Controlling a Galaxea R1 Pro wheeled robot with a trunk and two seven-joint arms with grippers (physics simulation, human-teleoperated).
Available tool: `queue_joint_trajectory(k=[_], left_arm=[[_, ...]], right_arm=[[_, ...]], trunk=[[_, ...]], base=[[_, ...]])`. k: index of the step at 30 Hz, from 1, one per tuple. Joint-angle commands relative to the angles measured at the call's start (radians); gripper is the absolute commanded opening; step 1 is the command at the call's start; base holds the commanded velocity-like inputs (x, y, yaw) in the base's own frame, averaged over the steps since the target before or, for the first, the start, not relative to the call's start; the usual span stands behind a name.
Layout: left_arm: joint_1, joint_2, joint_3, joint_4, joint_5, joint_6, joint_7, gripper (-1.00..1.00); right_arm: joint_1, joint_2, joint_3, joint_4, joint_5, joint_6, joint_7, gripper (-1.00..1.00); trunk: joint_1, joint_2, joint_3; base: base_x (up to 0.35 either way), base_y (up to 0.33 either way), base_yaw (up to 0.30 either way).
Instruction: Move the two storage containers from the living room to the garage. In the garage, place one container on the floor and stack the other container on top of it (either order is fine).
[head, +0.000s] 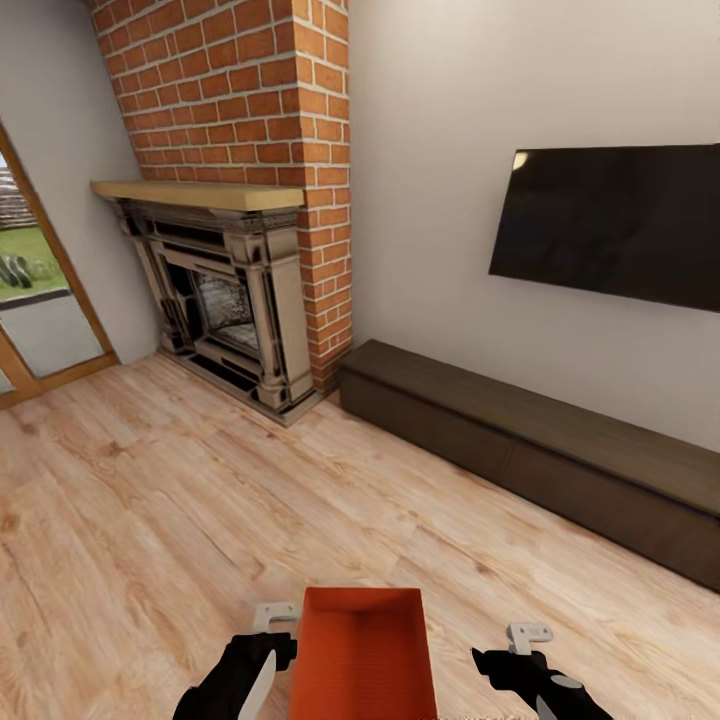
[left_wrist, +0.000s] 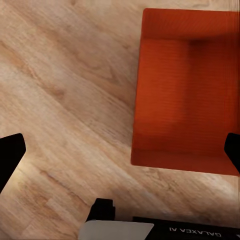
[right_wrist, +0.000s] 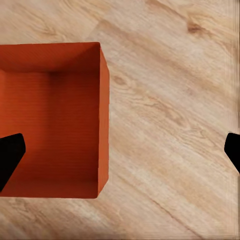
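Orange-red storage container (head: 360, 655) sits on the light wood living room floor (head: 150, 520) between both arms. Left gripper (head: 268, 640) straddles its side wall, right gripper (head: 515, 655) stands apart; both spread open, seemingly flanking it for lifting.

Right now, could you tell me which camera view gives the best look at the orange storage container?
The right wrist view: it looks straight down into the storage container, showing its empty inside, three walls and one full side edge. The left wrist view shows it cut off at the picture's edge. The head view shows its far end low between the arms.
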Motion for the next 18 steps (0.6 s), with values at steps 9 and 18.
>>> queue_joint_trajectory(k=[9, 18], left_arm=[[0.0, -0.001, 0.005, -0.002, -0.006, 0.006, -0.001, 1.0], [0.0, -0.001, 0.005, -0.002, -0.006, 0.005, 0.0, 1.0]], right_arm=[[-0.001, -0.001, 0.007, 0.0, -0.01, -0.015, 0.001, 1.0], [-0.001, -0.001, 0.007, -0.001, -0.009, -0.016, 0.001, 1.0]], trunk=[[0.0, -0.001, -0.001], [0.015, -0.029, -0.014]], base=[[0.0, 0.0, -0.059], [0.0, 0.0, -0.001]])
